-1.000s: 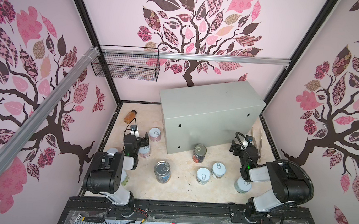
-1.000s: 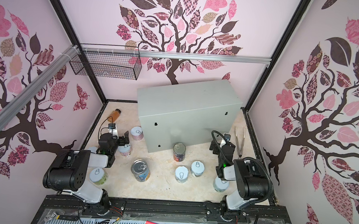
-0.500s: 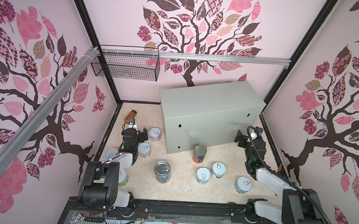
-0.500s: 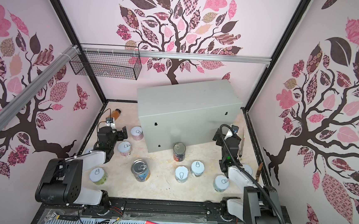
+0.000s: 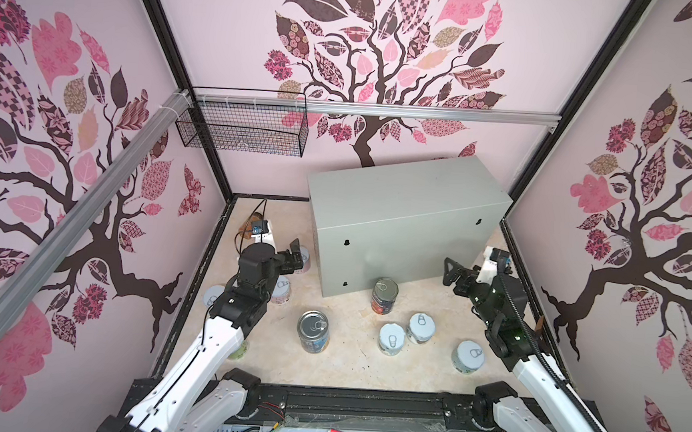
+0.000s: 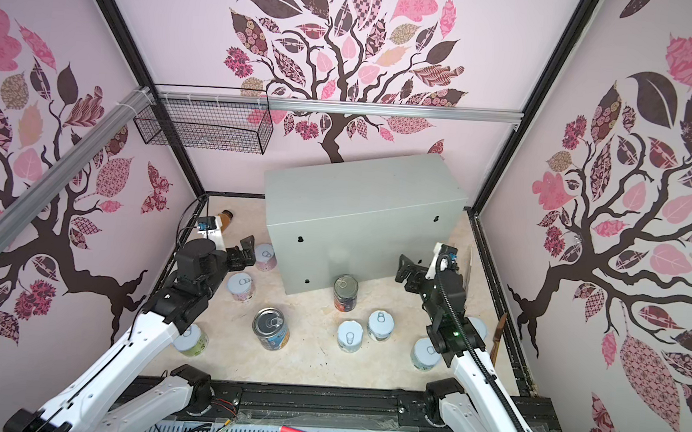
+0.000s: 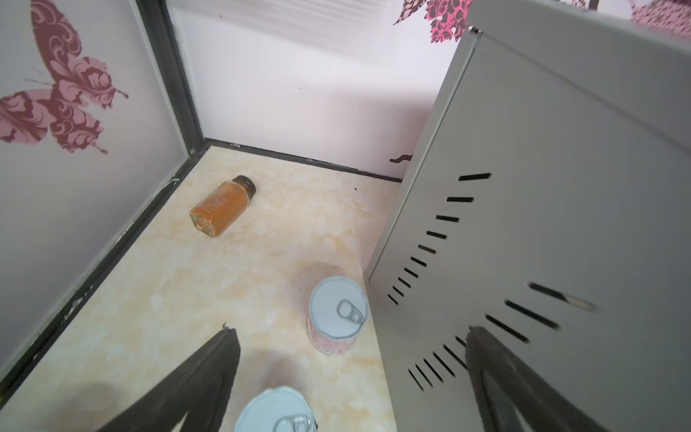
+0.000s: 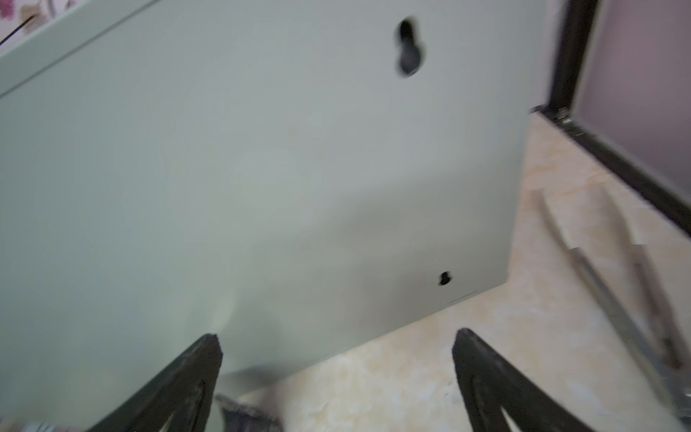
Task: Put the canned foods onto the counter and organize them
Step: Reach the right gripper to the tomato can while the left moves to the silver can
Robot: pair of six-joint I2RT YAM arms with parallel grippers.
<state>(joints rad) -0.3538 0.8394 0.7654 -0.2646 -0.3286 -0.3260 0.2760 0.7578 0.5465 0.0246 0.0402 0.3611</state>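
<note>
Jaws of the left gripper (image 5: 291, 259) stand wide apart with nothing between them, raised above the cans at the left end of the counter (image 5: 404, 196). In the left wrist view the same gripper (image 7: 350, 331) frames a pink-labelled can (image 7: 338, 314) that stands upright just beside the counter's slotted end wall, while a second short can (image 7: 276, 411) sits nearer the wrist. The right gripper (image 5: 454, 276) is likewise spread and empty, lifted off the floor (image 5: 346, 363) in front of the counter's right part. Its dark fingers (image 8: 179, 385) point toward the plain grey front face, which fills most of the right wrist view. The counter, a large light-grey box, stands at the back of the floor, slightly askew to the rear wall. Every can in view stands upright on the floor. A red-labelled can (image 5: 384, 295) is close against the counter's front, though contact cannot be told. A blue-labelled can (image 5: 313, 331) stands nearer the robot's base, left of centre. Three short cans (image 5: 391, 339) are spread to its right, the rightmost beside the right arm. A green-labelled can (image 6: 190, 339) stands partly behind the left arm, and one more white lid (image 5: 213, 295) shows near the left wall. An amber bottle (image 7: 222, 205) lies on its side near the rear left corner. A wire basket (image 5: 242, 130) hangs from the rail above.
</note>
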